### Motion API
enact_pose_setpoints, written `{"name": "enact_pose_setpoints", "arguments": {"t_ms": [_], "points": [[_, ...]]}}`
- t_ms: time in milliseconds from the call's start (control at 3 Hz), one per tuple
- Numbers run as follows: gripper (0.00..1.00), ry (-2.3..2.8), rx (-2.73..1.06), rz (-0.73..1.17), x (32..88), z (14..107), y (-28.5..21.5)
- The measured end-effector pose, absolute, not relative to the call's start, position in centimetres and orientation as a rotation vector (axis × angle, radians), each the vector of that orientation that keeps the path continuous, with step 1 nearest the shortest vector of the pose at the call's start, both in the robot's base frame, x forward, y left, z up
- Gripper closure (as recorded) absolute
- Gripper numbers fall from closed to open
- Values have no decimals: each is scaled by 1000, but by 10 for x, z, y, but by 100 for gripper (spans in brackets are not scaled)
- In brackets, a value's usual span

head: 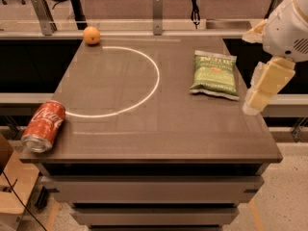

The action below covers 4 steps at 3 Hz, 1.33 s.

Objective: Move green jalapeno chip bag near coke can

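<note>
Green jalapeno chip bag (215, 74), coke can (43, 126): one each; end effector (257, 97) far-right (state unclear).

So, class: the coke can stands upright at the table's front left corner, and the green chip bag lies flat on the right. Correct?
No. The coke can lies on its side, not upright, at the front left corner of the table; the camera view shows it. The green jalapeno chip bag does lie flat on the right, with the gripper at the table's right edge beside it.
</note>
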<state>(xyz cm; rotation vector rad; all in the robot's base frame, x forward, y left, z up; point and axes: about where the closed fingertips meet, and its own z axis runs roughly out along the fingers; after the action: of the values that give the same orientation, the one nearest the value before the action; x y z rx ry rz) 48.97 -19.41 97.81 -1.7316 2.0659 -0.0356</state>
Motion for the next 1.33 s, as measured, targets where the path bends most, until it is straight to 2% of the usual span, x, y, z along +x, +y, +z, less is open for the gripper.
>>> {"name": "enact_pose_setpoints", "arguments": {"t_ms": [333, 667, 1333], "points": [[0, 2014, -1692, 1, 536, 971, -188], [0, 2014, -1692, 1, 536, 971, -188], [0, 1900, -1505, 170, 582, 953, -181]]}}
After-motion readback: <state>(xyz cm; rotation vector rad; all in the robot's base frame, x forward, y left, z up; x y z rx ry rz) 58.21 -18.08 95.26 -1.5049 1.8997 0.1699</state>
